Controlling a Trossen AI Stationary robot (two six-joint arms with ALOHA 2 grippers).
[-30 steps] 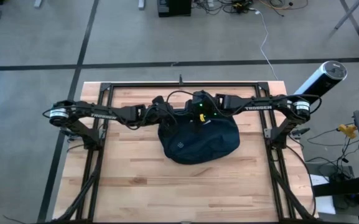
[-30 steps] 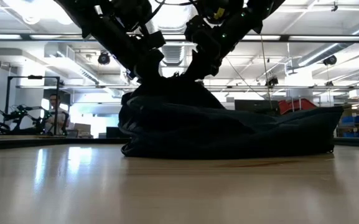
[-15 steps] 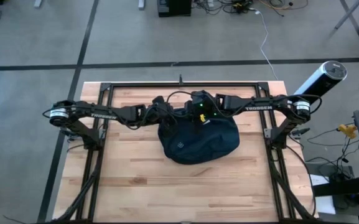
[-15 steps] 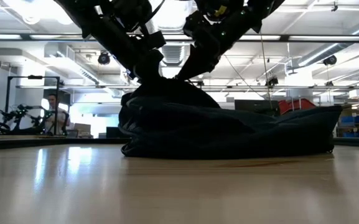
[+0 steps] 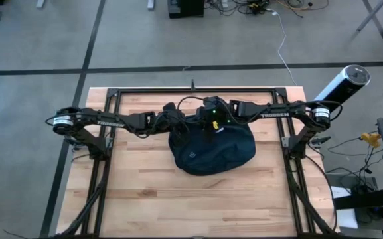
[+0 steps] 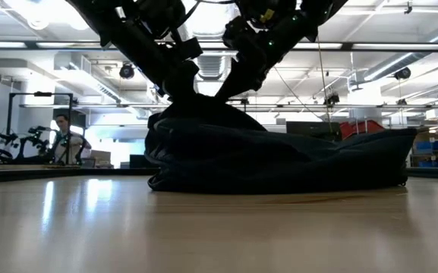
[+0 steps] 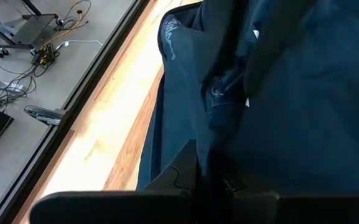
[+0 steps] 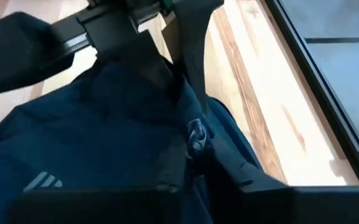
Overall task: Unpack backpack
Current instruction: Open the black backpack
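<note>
The dark navy backpack (image 5: 212, 151) lies on its side on the wooden table, near the far middle; in the low view it is a dark mound (image 6: 279, 159). My left gripper (image 5: 182, 126) comes from the table's left and is shut on the backpack's raised top fabric. My right gripper (image 5: 207, 125) comes from the right and is shut at the zipper just beside it. Both grippers meet at the mound's peak (image 6: 203, 102). The zipper's line shows in the left wrist view (image 7: 219, 93). The backpack's contents are hidden. My left gripper pinches a fold of the backpack's top fabric (image 8: 167, 70) between its two fingers, slanting down from the table's left. The fabric is drawn up into a peak under the fingers; the rest of the backpack lies on the table. My right gripper holds the backpack at its zipper pull (image 8: 196, 135), which runs down between the two fingers (image 8: 247, 180). It comes slanting down from the table's right. The gripper's own body hides the exact place of contact.
A black metal frame (image 5: 111, 99) runs around the table's far and side edges. Bare wood (image 5: 198, 206) lies on the near side of the backpack. In the room behind, a person (image 6: 65, 136) stands beside some equipment.
My right gripper has gone a little toward the table's left along the backpack's top, closer to my left gripper. The peak of fabric under the grippers has shifted slightly with it. The backpack's body has stayed in place.
</note>
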